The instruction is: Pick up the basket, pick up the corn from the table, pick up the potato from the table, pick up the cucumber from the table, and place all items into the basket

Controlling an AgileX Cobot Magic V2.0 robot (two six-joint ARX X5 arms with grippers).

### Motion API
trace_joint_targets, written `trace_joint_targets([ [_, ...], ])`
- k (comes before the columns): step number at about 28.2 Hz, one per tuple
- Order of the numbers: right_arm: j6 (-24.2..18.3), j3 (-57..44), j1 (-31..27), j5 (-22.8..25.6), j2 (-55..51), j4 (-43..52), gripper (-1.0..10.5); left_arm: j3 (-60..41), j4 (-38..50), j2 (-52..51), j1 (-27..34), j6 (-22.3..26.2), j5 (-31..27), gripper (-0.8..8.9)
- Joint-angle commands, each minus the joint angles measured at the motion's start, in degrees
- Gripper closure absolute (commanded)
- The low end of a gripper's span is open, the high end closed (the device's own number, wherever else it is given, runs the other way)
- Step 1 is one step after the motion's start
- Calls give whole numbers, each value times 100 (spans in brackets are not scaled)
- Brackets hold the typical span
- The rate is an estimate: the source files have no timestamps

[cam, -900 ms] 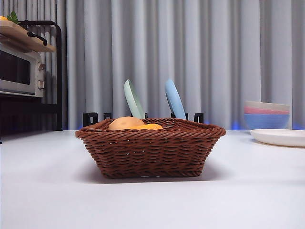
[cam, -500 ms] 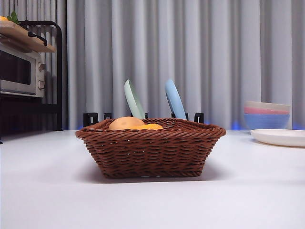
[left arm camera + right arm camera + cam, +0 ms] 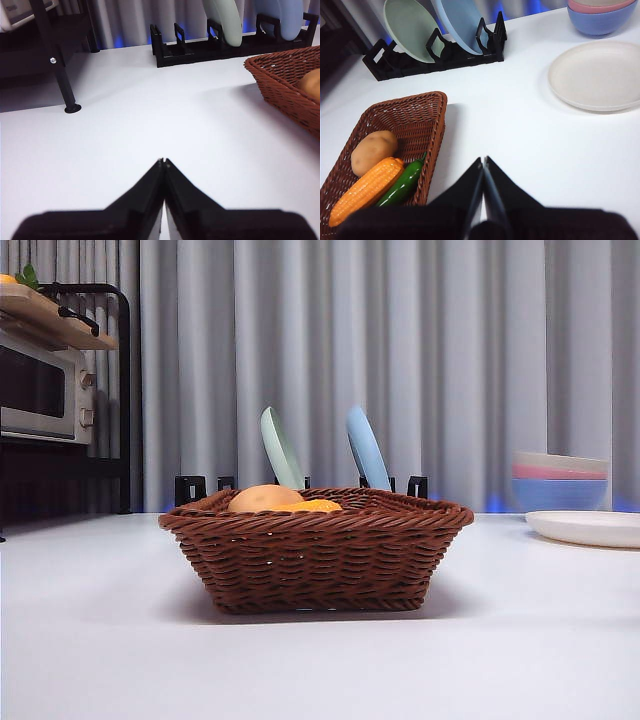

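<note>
The dark brown woven basket [image 3: 316, 550] sits on the white table [image 3: 320, 670], near and central, its braided rim flaring outward. Inside lie the smooth tan potato [image 3: 374, 151], the bumpy orange-yellow corn [image 3: 366, 190] touching it, and the glossy green cucumber [image 3: 402, 183] alongside the corn. The left gripper [image 3: 163, 161] and right gripper [image 3: 483, 160] hover over bare table with jaws pressed together, empty; farther back a black rack [image 3: 437, 52] holds a pale green plate [image 3: 281, 448] and a blue plate [image 3: 367, 448].

— What colours are shown in the basket [image 3: 425, 107]?
— Brown weave is seen; a tan potato [image 3: 373, 151], orange-yellow kernelled corn [image 3: 366, 190] and a glossy green cucumber [image 3: 402, 184] are held.
</note>
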Motion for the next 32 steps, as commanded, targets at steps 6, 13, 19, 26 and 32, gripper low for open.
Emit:
trace_joint_targets([
  [6, -153, 4, 37, 402, -173, 26, 945, -70, -7, -15, 17, 66, -2, 814],
  [13, -1421, -354, -37, 490, -487, 1784, 945, -70, -7, -15, 17, 66, -2, 814],
  [19, -1799, -1368, -404, -481, -1204, 2828, 945, -70, -7, -15, 17, 68, -2, 814],
  [26, -1744, -2559, -772, -472, -2052, 2828, 945, -70, -7, -15, 17, 66, -2, 814],
  [32, -1746, -3200, -776, -470, -2516, 2879, 945, -70, -7, -15, 17, 66, -2, 814],
])
